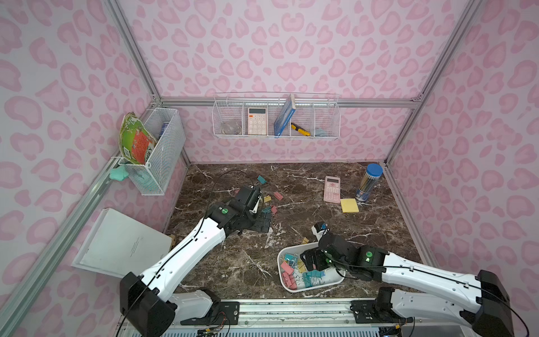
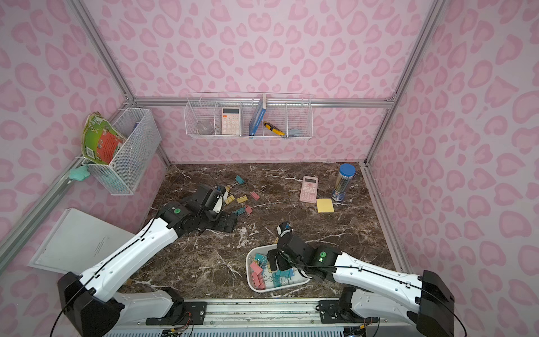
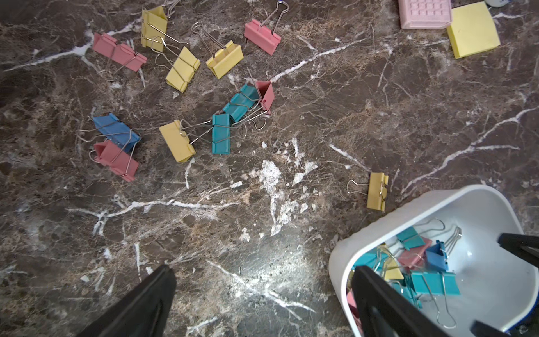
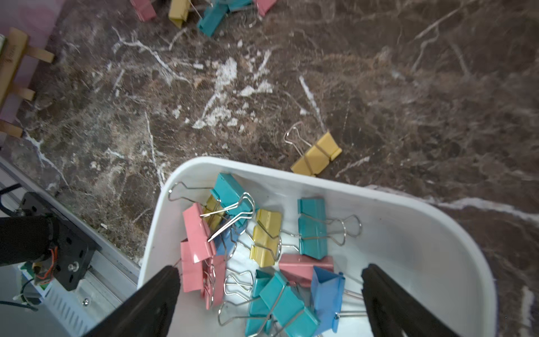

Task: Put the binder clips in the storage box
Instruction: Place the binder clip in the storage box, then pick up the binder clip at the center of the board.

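Now the right gripper (image 4: pixel 271 270) hangs over the storage box (image 4: pixel 408 233), its jaws spread wide with nothing between them. That white box sits near the front edge of the counter (image 1: pixel 233 262), right of the middle. A heap of pink, yellow, teal and blue binder clips (image 4: pixel 312 227) lies inside it, mostly toward its left end. 1 yellow clip (image 3: pixel 377 191) lies on the counter just beside the box's rear rim, not touching it. More clips lie scattered loose left of the counter's middle, just beyond the left gripper (image 3: pixel 264 270), which is also fully spread and holds nothing. A teal clip (image 1: pixel 260 179) lies furthest back.
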You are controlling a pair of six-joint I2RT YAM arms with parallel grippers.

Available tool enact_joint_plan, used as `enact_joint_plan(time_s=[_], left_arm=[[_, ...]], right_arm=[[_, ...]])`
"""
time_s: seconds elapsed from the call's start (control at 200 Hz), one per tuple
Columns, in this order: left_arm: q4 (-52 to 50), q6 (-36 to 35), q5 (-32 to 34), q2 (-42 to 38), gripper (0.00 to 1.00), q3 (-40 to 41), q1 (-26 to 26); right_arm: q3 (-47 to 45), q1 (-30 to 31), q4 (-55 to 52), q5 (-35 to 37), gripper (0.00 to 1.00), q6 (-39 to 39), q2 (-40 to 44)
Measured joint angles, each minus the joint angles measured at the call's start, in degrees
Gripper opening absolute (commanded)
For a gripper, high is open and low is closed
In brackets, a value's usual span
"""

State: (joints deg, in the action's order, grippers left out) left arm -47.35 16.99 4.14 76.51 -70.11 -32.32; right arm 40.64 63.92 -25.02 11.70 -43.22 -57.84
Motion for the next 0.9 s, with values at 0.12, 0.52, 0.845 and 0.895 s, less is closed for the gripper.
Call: enact_joint_plan(time_s=[0.12, 0.52, 0.845, 0.895], left_arm=[[0.8, 0.9, 1.9, 9.6, 0.94, -5.7, 0.3], [5.0, -0.4, 0.0, 37.2, 0.64, -21.4, 5.3], [7.4, -1.1, -4.0, 45.7, 0.47, -26.5, 5.7], [7.4, -1.1, -4.4, 46.2, 0.41, -26.5, 5.8]], right_arm=[[0.4, -2.2, 1.8, 3.5, 0.99, 1.7, 7.3], [-7.3, -26.9, 13.5, -7.1, 0.99, 2.7, 17.5], [-8.1, -28.3, 14.7, -11.7, 0.99, 2.4, 14.8], [-8.3, -28.3, 15.0, -12.0, 0.99, 2.4, 14.8]])
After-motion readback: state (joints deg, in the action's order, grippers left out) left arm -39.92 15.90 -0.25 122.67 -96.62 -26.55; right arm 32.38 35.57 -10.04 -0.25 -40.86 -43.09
